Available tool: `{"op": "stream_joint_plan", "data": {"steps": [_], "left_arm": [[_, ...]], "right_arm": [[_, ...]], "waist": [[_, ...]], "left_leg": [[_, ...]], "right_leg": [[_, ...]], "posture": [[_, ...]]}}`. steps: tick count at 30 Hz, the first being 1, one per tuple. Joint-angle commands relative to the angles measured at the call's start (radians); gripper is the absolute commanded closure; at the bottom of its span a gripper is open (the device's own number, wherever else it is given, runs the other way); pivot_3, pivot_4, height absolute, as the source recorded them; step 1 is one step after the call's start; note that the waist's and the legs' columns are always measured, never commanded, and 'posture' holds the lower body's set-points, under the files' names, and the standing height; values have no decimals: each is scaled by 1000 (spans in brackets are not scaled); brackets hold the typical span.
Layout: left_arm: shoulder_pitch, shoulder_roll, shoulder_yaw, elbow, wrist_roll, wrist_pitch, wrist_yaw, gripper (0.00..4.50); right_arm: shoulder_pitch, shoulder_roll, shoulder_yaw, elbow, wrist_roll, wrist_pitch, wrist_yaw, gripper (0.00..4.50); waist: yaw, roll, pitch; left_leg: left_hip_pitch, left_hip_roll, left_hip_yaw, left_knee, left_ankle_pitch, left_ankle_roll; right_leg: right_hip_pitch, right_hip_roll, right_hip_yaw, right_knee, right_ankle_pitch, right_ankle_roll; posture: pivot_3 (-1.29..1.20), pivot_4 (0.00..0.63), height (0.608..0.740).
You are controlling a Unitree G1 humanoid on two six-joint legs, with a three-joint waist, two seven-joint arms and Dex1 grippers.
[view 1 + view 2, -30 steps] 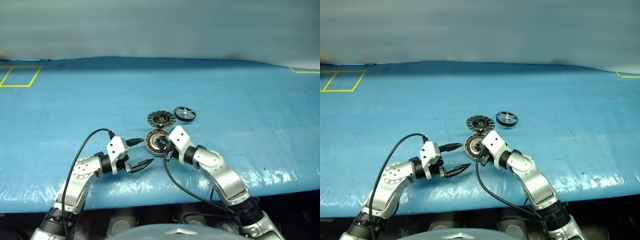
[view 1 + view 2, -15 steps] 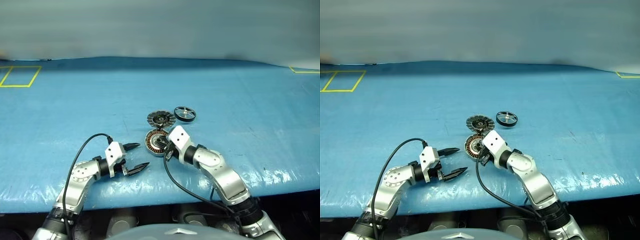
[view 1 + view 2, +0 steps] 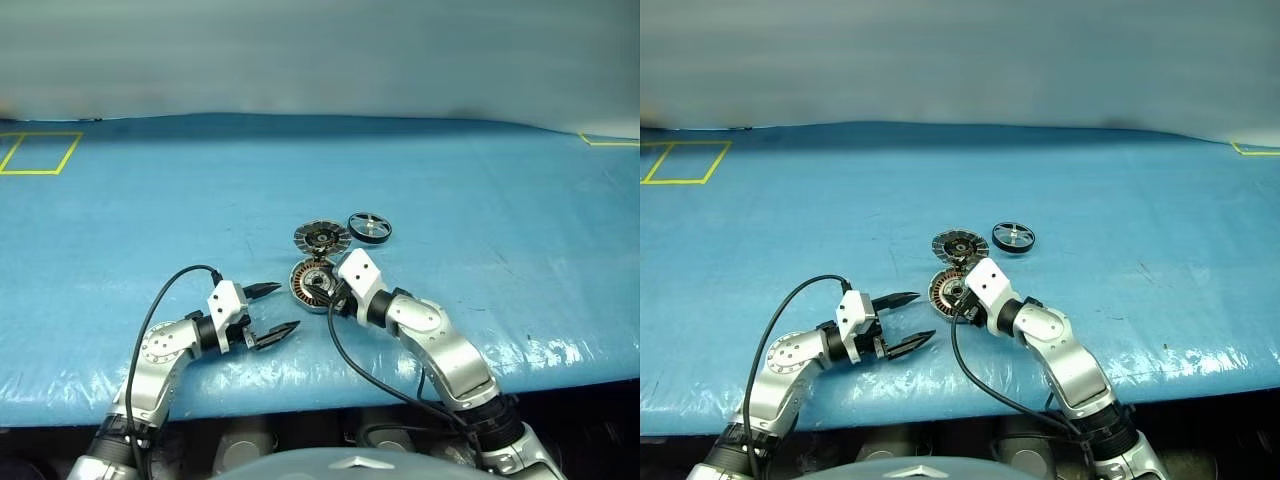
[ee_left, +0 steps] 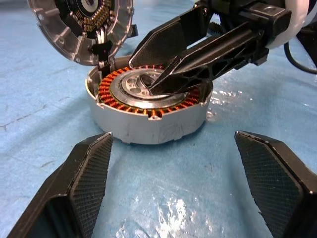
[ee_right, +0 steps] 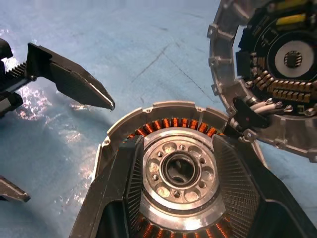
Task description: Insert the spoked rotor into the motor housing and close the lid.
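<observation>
Right claw (image 4: 166, 82) over motor housing (image 4: 148, 111) hub

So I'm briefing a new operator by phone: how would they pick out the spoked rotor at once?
On the blue table cover, three round parts cluster near the middle. The spoked rotor is the one farthest right, lying alone beside the lid. It has a black rim with silver spokes, open like a tiny wheel, unlike the segmented lid or the copper-ringed motor housing.

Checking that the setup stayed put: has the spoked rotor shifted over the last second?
No. The spoked rotor lies just right of the open lid, same as before.
</observation>
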Motion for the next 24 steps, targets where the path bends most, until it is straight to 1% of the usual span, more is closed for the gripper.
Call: {"op": "stream_joint_plan", "data": {"steps": [1, 3, 5, 8, 14, 20, 24], "left_arm": [[-4, 3, 18, -59, -15, 15, 10, 288], [-2, 4, 17, -77, -17, 29, 13, 288], [1, 9, 11, -96, -10, 45, 17, 288], [5, 10, 6, -127, -4, 70, 28, 288], [15, 25, 4, -202, 2, 132, 57, 288], [20, 30, -1, -256, 4, 178, 79, 288], [21, 44, -8, -255, 18, 187, 74, 288]], "right_arm": [[-12, 20, -52, -47, 39, -35, -5, 2384], [-19, 30, -65, -44, 48, -40, -10, 2793], [-25, 37, -68, -24, 31, -51, -27, 3440], [-37, 10, -31, 25, -48, -71, -51, 4461], [-33, 5, 7, 37, -46, -53, -17, 4488], [-32, 14, 13, 43, -13, -49, 18, 4488], [-40, 10, 27, 66, -41, -43, 9, 4488]], "waist": [[0, 0, 0], [0, 0, 0], [0, 0, 0], [0, 0, 0], [0, 0, 0], [0, 0, 0], [0, 0, 0]], "left_leg": [[0, 0, 0, 0, 0, 0], [0, 0, 0, 0, 0, 0], [0, 0, 0, 0, 0, 0], [0, 0, 0, -1, 0, 0], [0, 0, 1, -2, 0, 0], [0, 0, 1, -2, 0, -1], [0, 0, 1, -2, 0, -1]], "right_leg": [[0, 0, 0, 0, 0, 0], [0, 0, 0, 0, 0, 0], [0, 0, 0, 0, 0, 0], [0, 0, 0, 0, 0, 0], [0, 1, 1, 0, 0, 0], [0, 1, 1, 0, -1, 1], [0, 1, 1, 0, -2, 1]], "posture": [[0, 150, 740], [0, 150, 740], [0, 150, 740], [0, 150, 740], [0, 150, 740], [0, 150, 740], [0, 150, 740]]}}
